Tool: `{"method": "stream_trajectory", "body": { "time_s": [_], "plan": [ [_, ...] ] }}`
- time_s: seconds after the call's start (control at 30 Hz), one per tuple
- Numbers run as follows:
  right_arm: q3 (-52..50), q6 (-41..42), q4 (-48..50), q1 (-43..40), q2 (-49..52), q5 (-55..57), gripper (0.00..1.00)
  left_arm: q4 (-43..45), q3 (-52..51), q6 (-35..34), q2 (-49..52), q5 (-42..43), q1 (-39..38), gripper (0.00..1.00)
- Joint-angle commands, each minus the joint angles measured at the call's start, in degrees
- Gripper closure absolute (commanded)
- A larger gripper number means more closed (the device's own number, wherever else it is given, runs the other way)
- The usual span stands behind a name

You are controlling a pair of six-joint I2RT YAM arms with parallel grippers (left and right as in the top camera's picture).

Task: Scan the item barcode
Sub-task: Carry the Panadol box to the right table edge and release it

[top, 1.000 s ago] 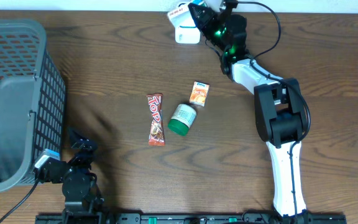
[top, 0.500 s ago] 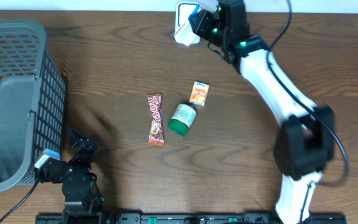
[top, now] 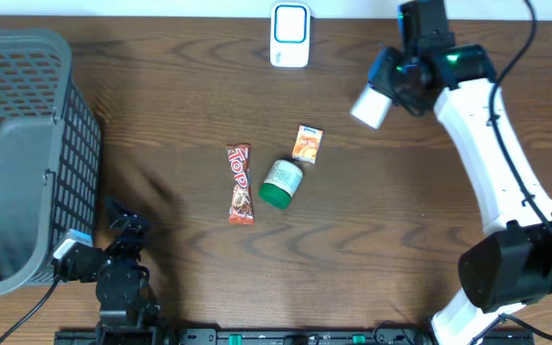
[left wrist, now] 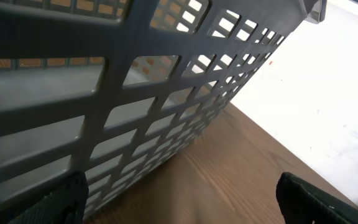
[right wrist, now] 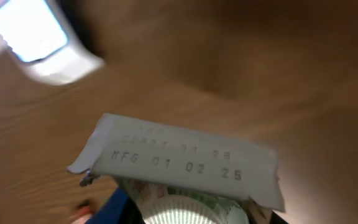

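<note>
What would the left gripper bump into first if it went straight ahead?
Most likely the grey basket. In the left wrist view its slotted wall fills the space just ahead of the open left gripper. How near it is can't be told exactly.

Right wrist feed is smeared: scanner is just a bright blob, and I can't read the top print line on the packet; its lower end runs off frame. Left wrist: basket cropped top, left, bottom. Overhead: jar label too small to read.
</note>
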Motion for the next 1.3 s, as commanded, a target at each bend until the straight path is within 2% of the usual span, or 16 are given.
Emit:
{"method": "stream_trajectory", "body": {
  "time_s": [0.0, 0.27, 0.5, 0.73, 0.9, 1.03, 1.27],
  "plan": [
    [0.0, -0.8, -4.4, -3.7, -1.0, 11.7, 0.84, -1.3, -1.0, 0.1, -0.3, -0.9, 0.2, 0.03],
    [-0.1, -0.7, -13.1, -15.0, -0.9, 20.0, 0.83, -1.3, -1.0, 0.1, -0.3, -0.9, 0.2, 0.03],
    [-1.6, -0.7, -12.8, -28.8, -0.9, 24.0, 0.82, -1.3, -1.0, 0.1, -0.3, -1.0, 0.2, 0.03],
    [-9.2, -0.8, -4.8, -40.9, -0.8, 24.4, 0.79, -1.3, -1.0, 0.1, -0.3, -1.0, 0.2, 0.03],
    [-19.3, -0.8, 6.8, -47.1, -0.8, 24.2, 0.69, -1.3, -1.0, 0.1, -0.3, -1.0, 0.2, 0.03],
    [-25.9, -1.0, 14.4, -51.2, -0.8, 24.1, 0.65, -1.3, -1.0, 0.1, -0.3, -1.0, 0.2, 0.03],
    [-27.3, -3.5, 18.7, -56.3, -0.8, 19.6, 0.63, -1.3, -1.0, 0.1, -0.3, -1.0, 0.2, 0.03]
  ]
}}
